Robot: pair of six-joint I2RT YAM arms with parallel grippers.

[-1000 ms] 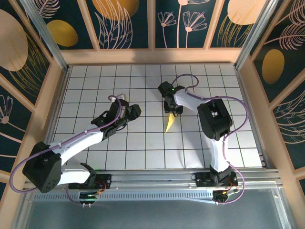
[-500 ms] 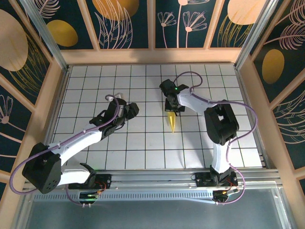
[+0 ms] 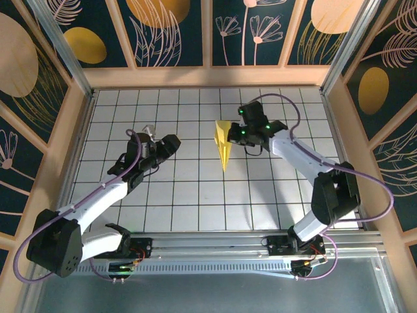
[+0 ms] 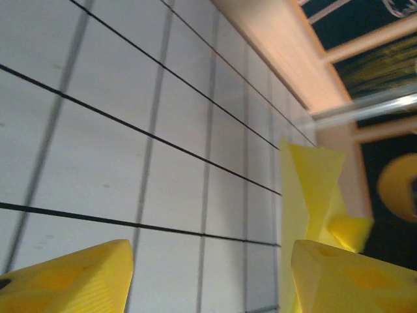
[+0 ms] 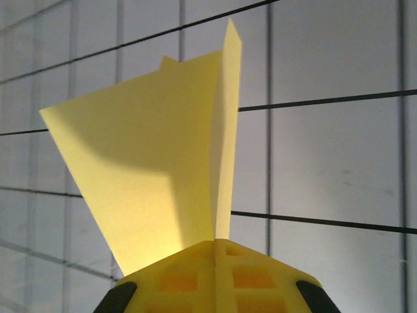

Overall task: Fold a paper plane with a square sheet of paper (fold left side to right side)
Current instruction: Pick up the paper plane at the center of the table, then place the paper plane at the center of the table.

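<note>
The paper plane (image 3: 223,145) is a narrow pale-yellow dart with a centre crease, its point toward the near edge, held above the middle of the white grid table (image 3: 195,195). My right gripper (image 3: 236,135) is shut on the wide rear end of the plane. In the right wrist view the plane (image 5: 156,189) rises from the closed jaws of the right gripper (image 5: 215,242), with two wings spreading from the crease. My left gripper (image 3: 171,145) stands open about two tiles to the left of the plane. The left wrist view shows the plane (image 4: 306,189) beyond its spread fingers (image 4: 78,274), which hold nothing.
A wooden rim (image 3: 208,77) runs along the back of the table, with aluminium posts (image 3: 342,52) at the corners. The right arm's purple cable (image 3: 280,98) loops above the back tiles. The arm bases sit on the rail (image 3: 208,244) at the near edge.
My right gripper has shut on the plane and carried it up and toward the back, swinging round to its right side. The left gripper has drawn back to the left and opened wider.
</note>
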